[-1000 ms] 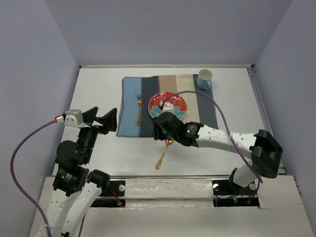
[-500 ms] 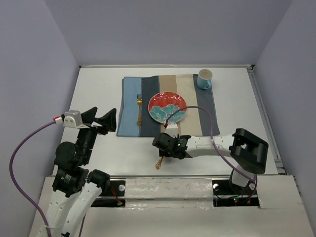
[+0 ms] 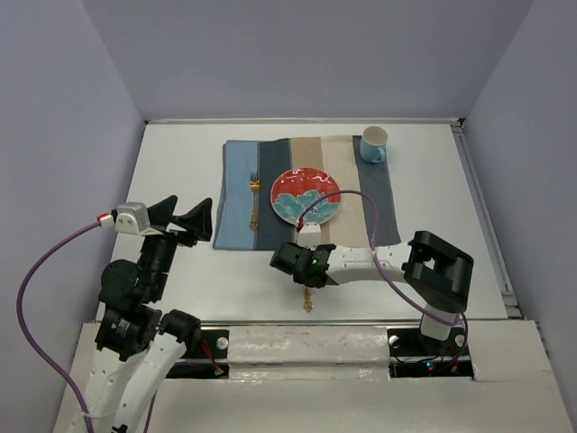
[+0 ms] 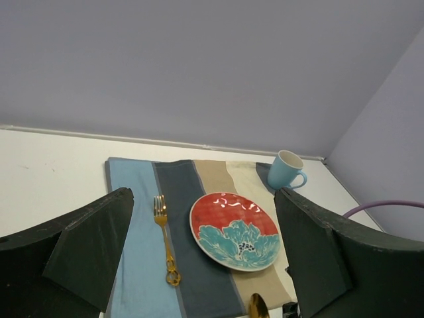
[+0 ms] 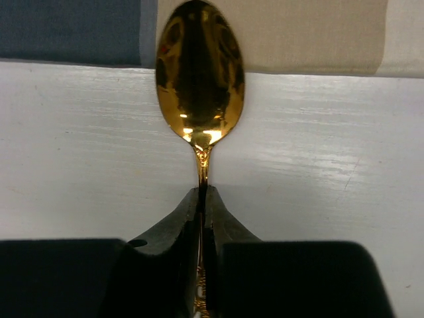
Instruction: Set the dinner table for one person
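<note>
My right tool [image 5: 202, 199] is pinched tight on the neck of the gold spoon [image 5: 200, 73], low over the counter [image 3: 180, 162] at six o'clock of the plate [image 3: 306, 194]. With so narrow a grip, it may swivel. My left tool [image 3: 189, 212] gapes, empty.

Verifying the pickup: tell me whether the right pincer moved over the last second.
Yes. The right pincer came from over the plate toward the near edge, now past the placemat's front hem, shut on the spoon.
</note>
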Controlling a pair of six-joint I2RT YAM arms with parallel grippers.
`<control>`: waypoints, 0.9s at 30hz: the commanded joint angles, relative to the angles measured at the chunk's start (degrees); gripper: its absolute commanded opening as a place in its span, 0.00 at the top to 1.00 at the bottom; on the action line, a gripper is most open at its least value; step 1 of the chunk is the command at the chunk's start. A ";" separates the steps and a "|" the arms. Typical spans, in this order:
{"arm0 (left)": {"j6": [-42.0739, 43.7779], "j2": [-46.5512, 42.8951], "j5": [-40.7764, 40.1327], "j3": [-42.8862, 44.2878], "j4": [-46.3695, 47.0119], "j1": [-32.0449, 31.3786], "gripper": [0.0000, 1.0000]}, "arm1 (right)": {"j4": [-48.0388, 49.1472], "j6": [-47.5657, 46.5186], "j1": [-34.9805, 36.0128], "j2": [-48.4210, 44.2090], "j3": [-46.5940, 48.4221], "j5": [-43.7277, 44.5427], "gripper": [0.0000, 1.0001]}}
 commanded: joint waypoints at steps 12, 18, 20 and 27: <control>0.51 -0.43 0.70 0.15 3.08 0.00 0.01 | -7.04 -2.96 -0.70 -18.23 -3.54 9.45 1.00; 0.51 -0.16 0.96 0.15 3.08 0.09 0.01 | 3.48 -25.09 -14.31 -22.18 -2.91 6.31 1.00; 0.51 -0.08 1.49 0.15 3.17 0.09 0.01 | 13.07 -31.52 -21.93 -23.33 -3.09 0.17 1.00; 0.69 0.01 1.49 0.15 3.17 0.00 0.01 | 14.76 -40.86 -36.99 -12.71 8.33 -10.04 1.00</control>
